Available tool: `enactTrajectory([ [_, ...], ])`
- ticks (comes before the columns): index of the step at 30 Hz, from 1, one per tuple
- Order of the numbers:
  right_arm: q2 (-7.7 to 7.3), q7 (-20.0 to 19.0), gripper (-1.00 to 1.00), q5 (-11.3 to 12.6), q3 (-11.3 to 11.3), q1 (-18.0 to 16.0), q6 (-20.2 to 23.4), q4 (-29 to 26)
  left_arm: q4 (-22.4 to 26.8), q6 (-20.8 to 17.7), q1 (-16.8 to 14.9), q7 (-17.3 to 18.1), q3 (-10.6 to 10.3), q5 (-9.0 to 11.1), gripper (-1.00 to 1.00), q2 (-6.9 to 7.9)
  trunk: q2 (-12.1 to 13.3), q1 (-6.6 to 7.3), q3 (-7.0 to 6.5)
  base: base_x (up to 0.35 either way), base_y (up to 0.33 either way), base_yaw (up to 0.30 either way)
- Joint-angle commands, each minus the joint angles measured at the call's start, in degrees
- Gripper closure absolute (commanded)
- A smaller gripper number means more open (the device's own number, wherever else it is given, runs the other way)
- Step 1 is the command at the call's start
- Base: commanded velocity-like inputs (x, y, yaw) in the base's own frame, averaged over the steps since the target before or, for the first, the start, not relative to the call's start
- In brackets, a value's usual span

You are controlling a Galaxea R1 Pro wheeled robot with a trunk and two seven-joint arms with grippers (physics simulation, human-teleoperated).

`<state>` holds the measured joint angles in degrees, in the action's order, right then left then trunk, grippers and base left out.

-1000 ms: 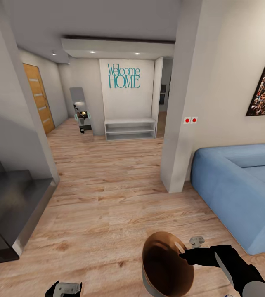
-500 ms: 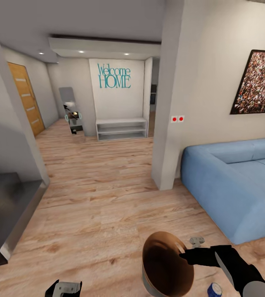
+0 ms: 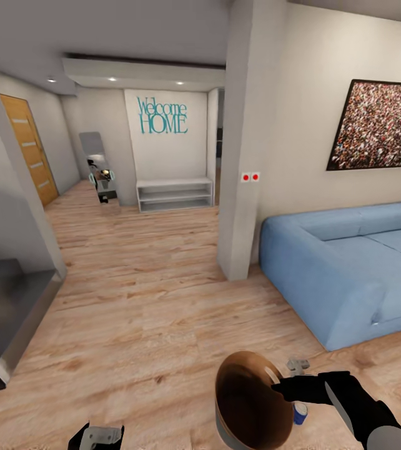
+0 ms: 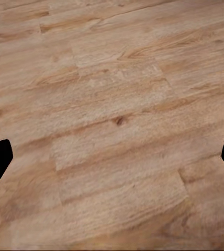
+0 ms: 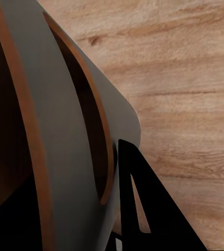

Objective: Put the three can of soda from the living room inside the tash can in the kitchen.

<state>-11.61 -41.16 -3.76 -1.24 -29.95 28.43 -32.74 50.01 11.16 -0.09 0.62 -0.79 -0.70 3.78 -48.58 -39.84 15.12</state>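
floor (image 3: 163,275): pale wood planks, visible grain and knots, matt with a faint sheen
sofa (image 3: 344,275): light blue cloth, soft and matt, smooth
tash can (image 3: 250,400): smooth, plastic-looking; grey matt outside, tan-brown inside with a slight gloss
can of soda (image 3: 300,413): dark blue side, silvery metal-looking top
right gripper (image 3: 282,382): black matt casing, pale grey metal-looking piece beside it
left gripper (image 3: 100,435): light grey, dull metal look
door (image 3: 29,150): orange-brown wood, satin
walls (image 3: 300,125): plain off-white, matt
shelf unit (image 3: 175,194): white, smooth, matt
dark stairs (image 3: 0,312): near-black, smooth, softly reflective
mirror (image 3: 97,165): glossy, reflecting
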Motion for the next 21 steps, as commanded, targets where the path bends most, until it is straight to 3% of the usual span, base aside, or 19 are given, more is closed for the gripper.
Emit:
enactTrajectory([
  [1, 0.01, -0.1, 1.0, 0.8, -0.1, 0.0, 0.3, 0.0, 0.0, 0.0, 0.0, 0.0, 0.0, 0.0, -1.0, 0.0, 0.0, 0.0, -0.01, -0.284, -0.147, -0.002],
  [21, 0.01, -0.1, 1.0, 0.8, -0.1, 0.0, 0.3, 0.0, 0.0, 0.0, 0.0, 0.0, 0.0, 0.0, -1.0, 0.01, 0.0, 0.0, -0.01, -0.259, -0.157, 0.0],
])
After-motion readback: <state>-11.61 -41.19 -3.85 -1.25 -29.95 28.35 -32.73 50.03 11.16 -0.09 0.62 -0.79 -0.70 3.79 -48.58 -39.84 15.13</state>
